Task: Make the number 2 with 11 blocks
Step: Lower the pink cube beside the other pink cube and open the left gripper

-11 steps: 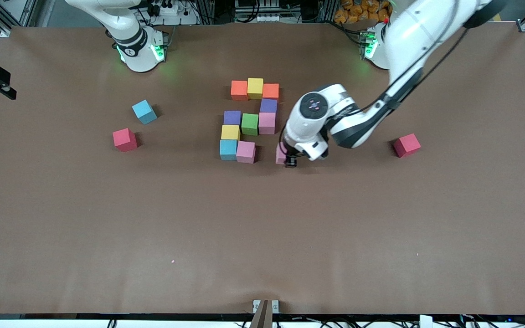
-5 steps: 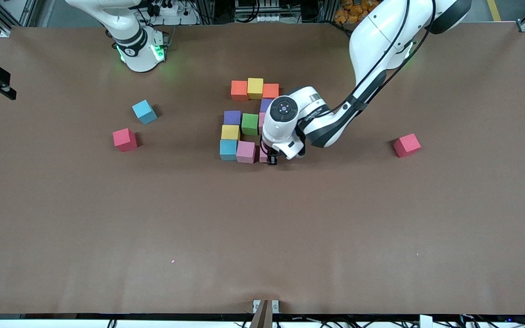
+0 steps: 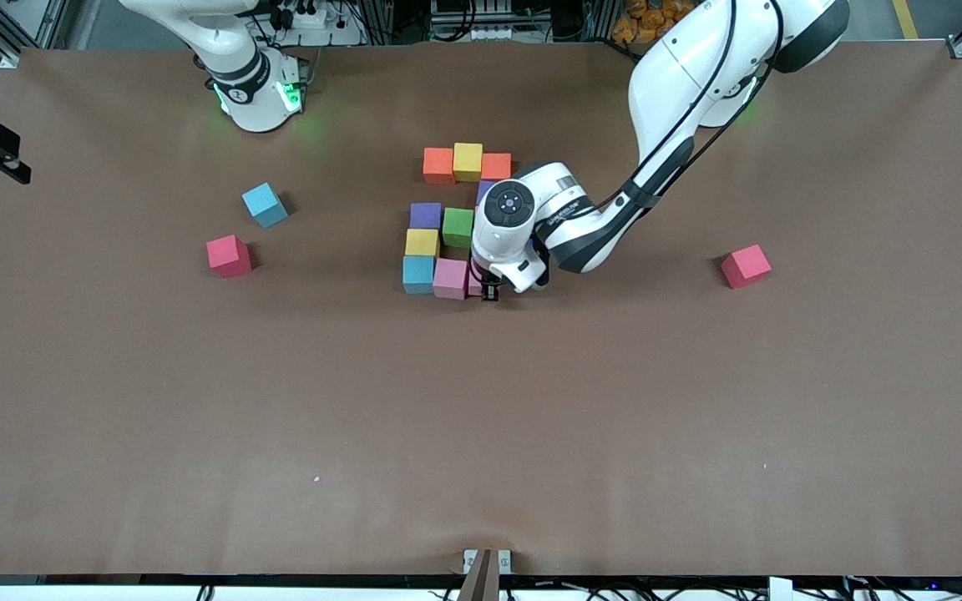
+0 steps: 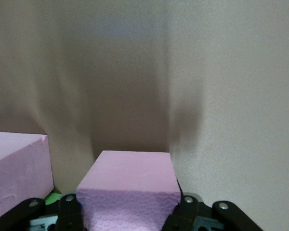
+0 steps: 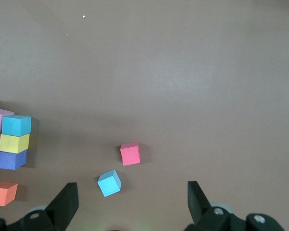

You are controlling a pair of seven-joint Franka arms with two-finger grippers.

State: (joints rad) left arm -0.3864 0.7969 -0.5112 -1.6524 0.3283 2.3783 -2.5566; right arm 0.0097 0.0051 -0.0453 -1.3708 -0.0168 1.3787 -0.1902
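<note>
- The left claw point(image 4: 130, 211) pinches a pink block point(image 4: 127, 185) and has slid it beside the other pink block point(image 3: 450, 278), finishing the number 2's point(image 3: 456, 221) bottom row.
- The right claw point(image 5: 132, 204) waits, spread wide.

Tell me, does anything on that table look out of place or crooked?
Mostly tidy. Three cubes sit apart from the figure: a light blue cube turned askew, with a red cube beside it toward the right arm's end, and another red cube toward the left arm's end. The left gripper holds a pink cube at the figure's nearest row.
</note>
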